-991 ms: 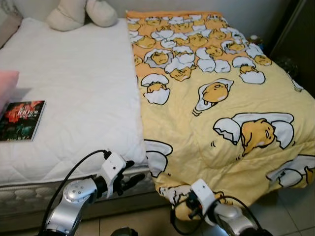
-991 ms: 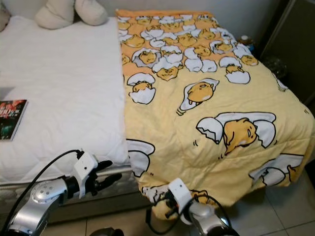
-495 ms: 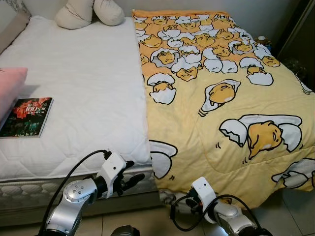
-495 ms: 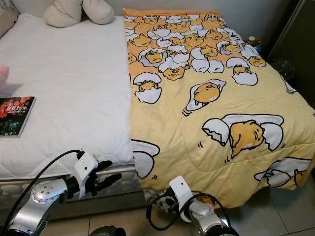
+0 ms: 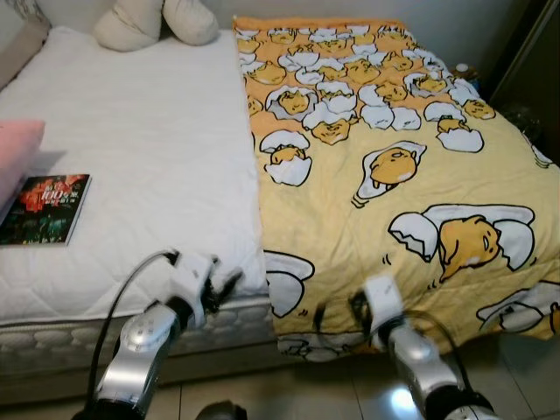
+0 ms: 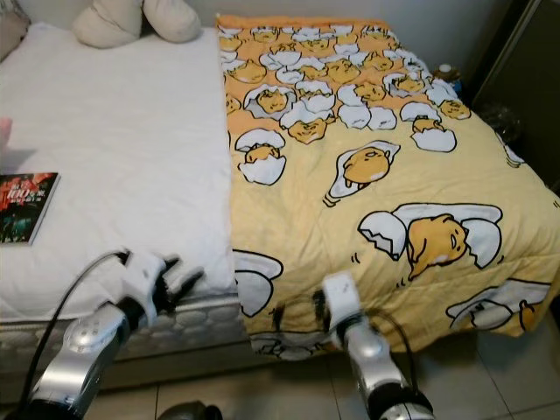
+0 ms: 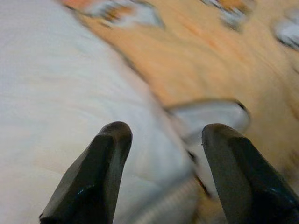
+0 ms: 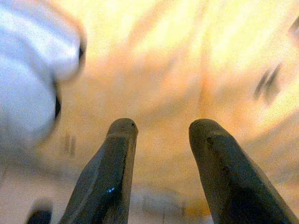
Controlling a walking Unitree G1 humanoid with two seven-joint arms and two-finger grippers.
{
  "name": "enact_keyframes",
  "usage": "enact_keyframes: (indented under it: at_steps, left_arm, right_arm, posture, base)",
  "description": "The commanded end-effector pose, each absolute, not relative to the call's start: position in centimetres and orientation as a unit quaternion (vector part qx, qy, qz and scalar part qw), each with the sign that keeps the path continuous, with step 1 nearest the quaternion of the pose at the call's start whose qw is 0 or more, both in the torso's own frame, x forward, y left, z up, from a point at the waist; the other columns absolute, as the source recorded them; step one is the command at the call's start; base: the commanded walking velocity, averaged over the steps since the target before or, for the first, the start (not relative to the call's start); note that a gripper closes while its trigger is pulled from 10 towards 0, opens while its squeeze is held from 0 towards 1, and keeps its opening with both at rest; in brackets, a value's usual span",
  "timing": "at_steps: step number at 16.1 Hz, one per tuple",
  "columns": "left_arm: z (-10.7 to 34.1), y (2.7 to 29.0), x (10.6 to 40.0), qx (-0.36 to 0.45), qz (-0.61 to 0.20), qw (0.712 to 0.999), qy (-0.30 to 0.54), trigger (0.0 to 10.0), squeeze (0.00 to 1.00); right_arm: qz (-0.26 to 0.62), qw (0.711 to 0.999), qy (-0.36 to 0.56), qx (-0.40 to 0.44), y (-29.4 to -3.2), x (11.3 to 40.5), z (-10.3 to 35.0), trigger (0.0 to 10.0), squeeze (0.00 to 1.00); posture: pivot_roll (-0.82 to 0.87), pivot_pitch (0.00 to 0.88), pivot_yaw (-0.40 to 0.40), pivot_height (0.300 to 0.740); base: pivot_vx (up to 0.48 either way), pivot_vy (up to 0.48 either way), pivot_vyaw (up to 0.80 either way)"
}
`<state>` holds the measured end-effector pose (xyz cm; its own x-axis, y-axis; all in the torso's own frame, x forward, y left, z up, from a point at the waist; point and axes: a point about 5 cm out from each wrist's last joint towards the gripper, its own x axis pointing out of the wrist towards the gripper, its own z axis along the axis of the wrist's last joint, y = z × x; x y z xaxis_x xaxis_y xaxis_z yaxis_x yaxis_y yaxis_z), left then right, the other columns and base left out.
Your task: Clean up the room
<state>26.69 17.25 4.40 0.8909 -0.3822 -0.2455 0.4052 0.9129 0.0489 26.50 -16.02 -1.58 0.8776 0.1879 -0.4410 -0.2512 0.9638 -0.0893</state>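
Grippers left (image 7: pixel 161 172) and right (image 8: pixel 161 172), jaws apart, seemingly near yellow blanket (image 5: pixel 411 175) edge

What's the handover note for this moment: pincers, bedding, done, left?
Left pincer: open, empty, at the foot edge of the white mattress.
Right pincer: open, empty, facing the yellow blanket at its foot edge.
Blanket covers only the bed's right half; book and pink pillow lie on the left half.
Done: nothing gripped.
Left: probably clear the book.
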Motion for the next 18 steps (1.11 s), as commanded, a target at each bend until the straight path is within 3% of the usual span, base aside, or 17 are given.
enact_keyframes:
  at_steps: [1,5,9,13,18]
  left_arm:
    - [6.0,17.8,27.9,0.037,-0.143,0.986,0.083,10.0,0.0]
    - [10.4,17.7,29.5,0.025,-0.038,0.999,-0.003,10.0,0.0]
    - [14.8,17.1,29.8,0.061,0.004,0.994,-0.096,10.0,0.0]
    - [13.6,15.7,29.2,0.09,-0.037,0.993,-0.073,10.0,0.0]
    - [12.9,14.7,29.8,0.084,-0.055,0.994,-0.041,10.0,0.0]
  right_arm:
    - [0.088,0.983,0.152,-0.047,-15.8,27.7,0.5,10.0,0.0]
    - [0.006,1.0,-0.002,0.02,-16.6,28.3,5.7,10.0,0.0]
    - [-0.041,0.995,-0.095,0.017,-17.8,27.4,9.5,10.0,0.0]
    - [-0.037,0.994,-0.103,0.023,-17.1,28.7,10.9,10.0,0.0]
    - [0.003,0.997,-0.064,0.047,-15.8,30.5,10.9,10.0,0.0]
  posture:
    - [0.04,0.0,-0.029,0.74]
    - [0.03,0.0,-0.025,0.74]
    - [0.01,0.0,-0.022,0.74]
    - [0.0,0.0,-0.009,0.74]
    - [0.01,0.0,-0.029,0.74]
  base:
    - [0.0,0.0,0.0]
    - [0.0,0.0,0.0]
    - [0.0,0.0,0.0]
    - [0.0,0.0,0.0]
    - [0.0,0.0,0.71]
